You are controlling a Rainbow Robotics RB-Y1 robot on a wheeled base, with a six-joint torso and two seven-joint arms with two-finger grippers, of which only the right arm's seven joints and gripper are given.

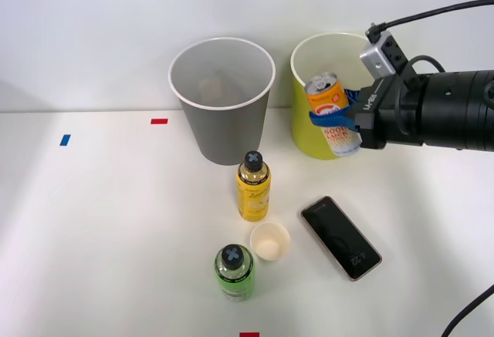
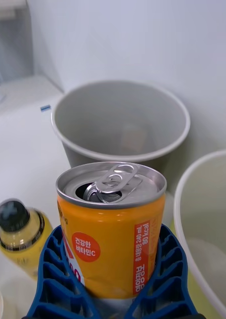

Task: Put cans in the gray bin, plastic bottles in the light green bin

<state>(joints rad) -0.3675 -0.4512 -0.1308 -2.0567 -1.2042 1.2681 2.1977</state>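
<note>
Nearest the front edge of the tabletop [image 1: 93, 260] I had the green bottle [image 1: 234, 272] standing upright, black cap up, with the paper cup [image 1: 270, 241] just beside it. Behind them, toward the middle, the yellow bottle [image 1: 253, 187] stood upright too. Right of the cup a black smartphone [image 1: 340, 237] lay flat, screen up.

Along the far edge the gray bin [image 1: 221, 102] sat left of the light green bin [image 1: 318, 98], close but apart, both white-rimmed.

My right gripper [image 1: 336, 117] came in from the right edge with its blue ribbed fingers [image 2: 55, 279] clamped on the can [image 1: 333, 115], which I saw lifted clear of the tabletop in front of the light green bin's wall.

From above I saw the can tilted, orange at its top, white printed body below. My wrist camera added its silver lid: tab bent, mouth already opened, plus a red label stripe.
</note>
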